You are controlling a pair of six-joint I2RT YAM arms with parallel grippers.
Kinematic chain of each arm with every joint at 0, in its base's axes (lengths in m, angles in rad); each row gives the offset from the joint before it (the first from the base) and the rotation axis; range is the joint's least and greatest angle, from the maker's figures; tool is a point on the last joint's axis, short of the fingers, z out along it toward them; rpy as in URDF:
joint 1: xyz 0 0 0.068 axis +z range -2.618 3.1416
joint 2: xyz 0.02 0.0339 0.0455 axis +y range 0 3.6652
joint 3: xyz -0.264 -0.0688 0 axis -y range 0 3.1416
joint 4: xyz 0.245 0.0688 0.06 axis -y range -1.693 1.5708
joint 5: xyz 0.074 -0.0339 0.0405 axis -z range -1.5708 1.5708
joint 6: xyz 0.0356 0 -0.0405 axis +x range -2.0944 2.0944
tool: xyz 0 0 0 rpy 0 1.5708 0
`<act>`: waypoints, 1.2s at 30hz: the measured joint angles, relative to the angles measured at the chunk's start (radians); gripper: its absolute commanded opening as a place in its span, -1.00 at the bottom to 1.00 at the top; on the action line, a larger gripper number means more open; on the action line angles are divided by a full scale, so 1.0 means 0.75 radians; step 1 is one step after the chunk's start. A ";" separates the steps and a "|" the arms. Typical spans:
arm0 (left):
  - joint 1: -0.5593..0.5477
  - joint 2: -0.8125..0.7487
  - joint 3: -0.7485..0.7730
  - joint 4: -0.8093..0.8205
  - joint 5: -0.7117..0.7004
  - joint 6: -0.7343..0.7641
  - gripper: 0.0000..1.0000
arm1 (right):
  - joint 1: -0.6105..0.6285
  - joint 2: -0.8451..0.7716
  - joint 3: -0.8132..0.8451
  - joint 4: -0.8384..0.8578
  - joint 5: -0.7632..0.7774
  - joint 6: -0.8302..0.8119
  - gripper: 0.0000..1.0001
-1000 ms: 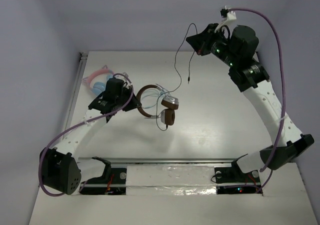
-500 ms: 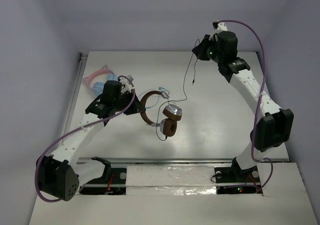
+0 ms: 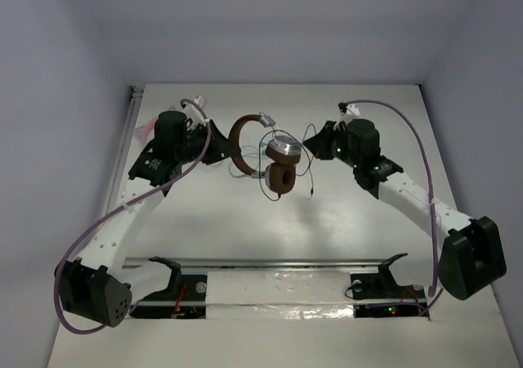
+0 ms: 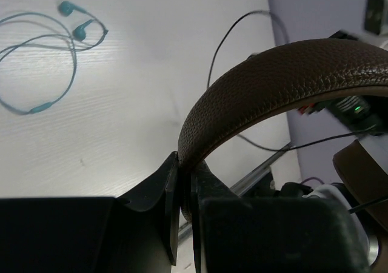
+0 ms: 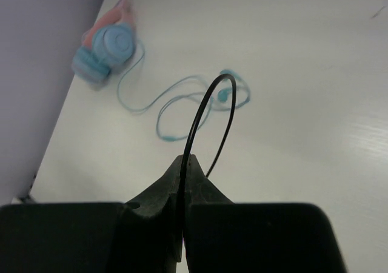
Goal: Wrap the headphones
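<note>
**Q:** Jaws in the top view: what state?

**A:** Both pairs are closed. The left gripper [image 3: 221, 147] clamps the brown headband [image 3: 239, 139] of the headphones [image 3: 278, 159], which are held up over the middle of the table [image 3: 368, 245]. This gripper sits at 9 o'clock of the silver ear cups. The right gripper [image 3: 315, 143], at 3 o'clock of them, pinches the thin black cable [image 3: 311, 172], whose free end hangs down at 6 o'clock of the fingers.

**Q:** Left wrist view?

**A:** The left gripper [image 4: 185, 182] has its fingers pressed onto the headband [image 4: 267, 85], which arches away toward 2 o'clock. A brown ear pad [image 4: 364, 182] shows at 4 o'clock. Teal earbuds [image 4: 54, 48] lie on the table at 10 o'clock.

**Q:** Right wrist view?

**A:** The right gripper [image 5: 183, 164] is fully closed on the cable [image 5: 209, 112], which rises from the fingertips in a narrow loop toward 12 o'clock. The pink-and-blue cat-ear headphones [image 5: 106, 48] rest at 10 o'clock, well apart from the gripper.
</note>
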 measured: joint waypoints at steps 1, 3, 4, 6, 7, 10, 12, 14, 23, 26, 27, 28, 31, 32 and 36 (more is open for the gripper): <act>0.005 0.006 0.010 0.025 0.011 -0.025 -1.00 | 0.031 -0.013 -0.035 0.030 0.001 0.010 -1.00; 0.009 0.015 0.020 0.072 0.034 -0.071 -1.00 | 0.086 -0.038 -0.104 0.090 0.012 0.037 -1.00; 0.014 0.024 0.026 0.091 0.048 -0.098 -1.00 | 0.111 -0.047 -0.140 0.125 0.015 0.051 -1.00; 0.025 0.044 0.037 0.132 0.078 -0.145 -1.00 | 0.146 -0.058 -0.205 0.190 0.025 0.093 -1.00; 0.032 0.058 0.044 0.152 0.093 -0.168 -1.00 | 0.157 -0.064 -0.240 0.231 0.035 0.114 -1.00; 0.068 0.103 0.069 0.204 0.130 -0.241 -1.00 | 0.167 -0.100 -0.370 0.350 0.071 0.191 -1.00; 0.094 0.128 0.079 0.254 0.151 -0.291 -1.00 | 0.175 -0.137 -0.456 0.415 0.101 0.236 -1.00; 0.119 0.150 0.080 0.305 0.175 -0.340 -1.00 | 0.190 -0.169 -0.525 0.467 0.134 0.275 -1.00; 0.161 0.229 0.074 0.522 0.261 -0.597 -1.00 | 0.375 -0.040 -0.542 0.588 0.302 0.312 -1.00; 0.184 0.229 0.074 0.559 0.243 -0.644 -1.00 | 0.509 0.022 -0.523 0.587 0.375 0.307 -1.00; 0.195 0.229 0.074 0.568 0.228 -0.660 -1.00 | 0.569 0.037 -0.514 0.585 0.413 0.302 -1.00; 0.207 0.229 0.074 0.575 0.212 -0.673 -1.00 | 0.631 0.047 -0.506 0.583 0.444 0.301 -1.00; 0.239 0.230 0.074 0.589 0.150 -0.705 -1.00 | 0.790 0.062 -0.481 0.581 0.514 0.292 -1.00; 0.245 0.231 0.074 0.591 0.126 -0.715 -1.00 | 0.835 0.066 -0.468 0.575 0.533 0.288 -1.00; 0.256 0.233 0.074 0.594 0.026 -0.725 -1.00 | 0.958 0.095 -0.400 0.540 0.606 0.269 -1.00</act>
